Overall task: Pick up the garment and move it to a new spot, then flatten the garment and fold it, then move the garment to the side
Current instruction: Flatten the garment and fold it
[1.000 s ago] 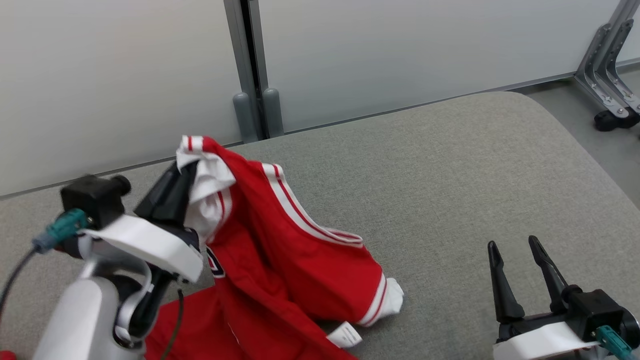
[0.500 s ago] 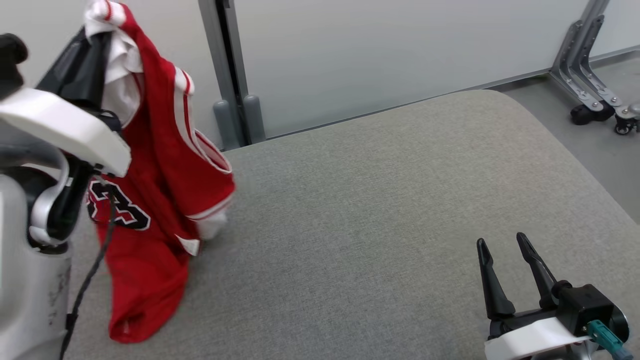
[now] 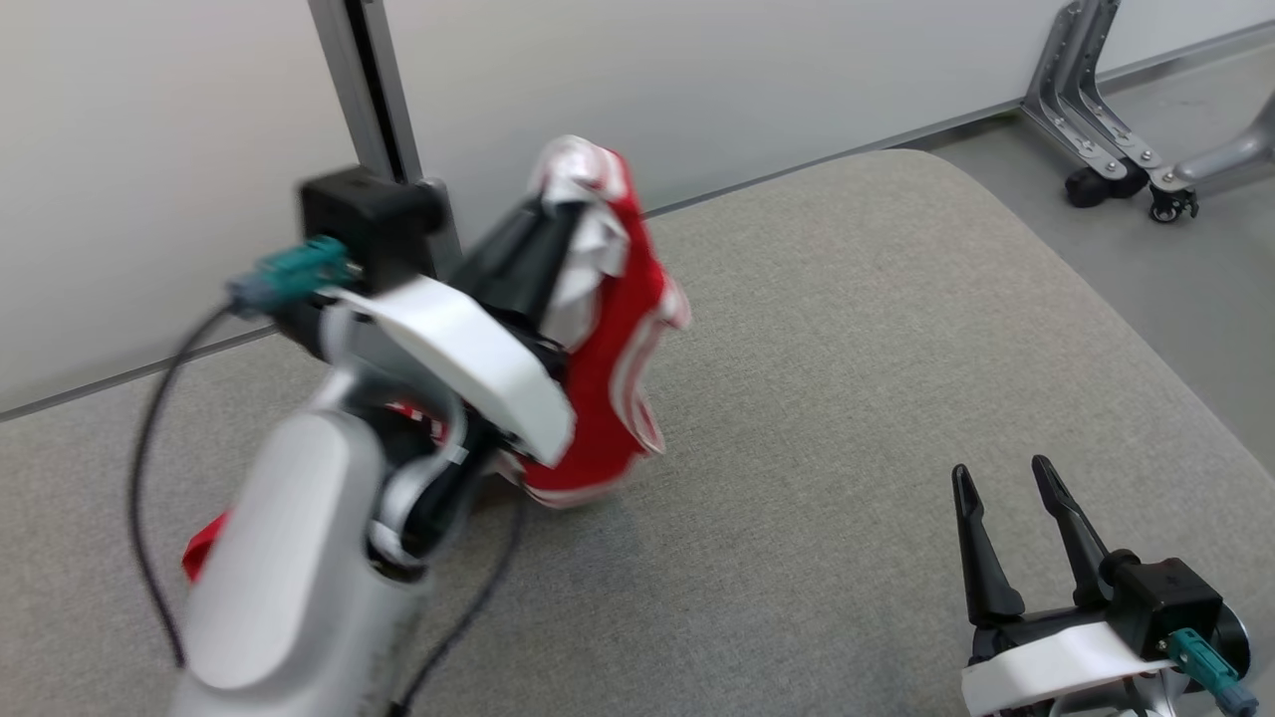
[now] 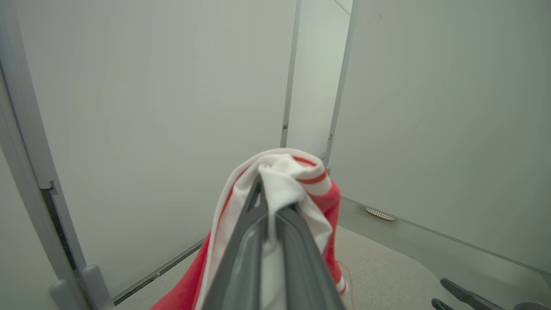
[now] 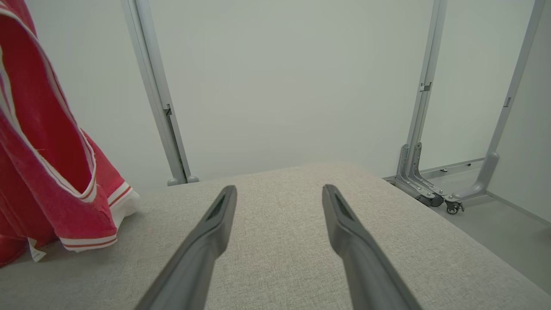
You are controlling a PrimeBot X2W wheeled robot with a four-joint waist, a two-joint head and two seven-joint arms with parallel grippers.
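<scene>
— Where's the garment right now?

— Up in the air. The left claw (image 3: 558, 209) is clamped on the red jersey (image 3: 608, 398), held over the left part of the grey surface (image 3: 847, 349), in front of the pale wall panels (image 3: 149, 149).

— From the head camera that grip is a blur.

— True, but the left wrist camera is sharp. Both fingers (image 4: 245, 258) are pressed together, with the white-trimmed edge bunched between them and over their tips.

— And the bottom of it?

— The right wrist camera gives that. The cloth hangs at its left, an armhole edged in white and red stripes faces the lens, and a white label (image 5: 34, 254) sits low down. The lower edge comes down to the surface, but I can't tell whether it rests there.

— The right claw (image 3: 999, 466)?

— Its jaws stand wide apart with only bare surface between them, low over the near right corner and well apart from the jersey. A wheeled metal stand (image 3: 1106, 149) sits on the floor (image 3: 1195, 289) past the far right corner.
</scene>
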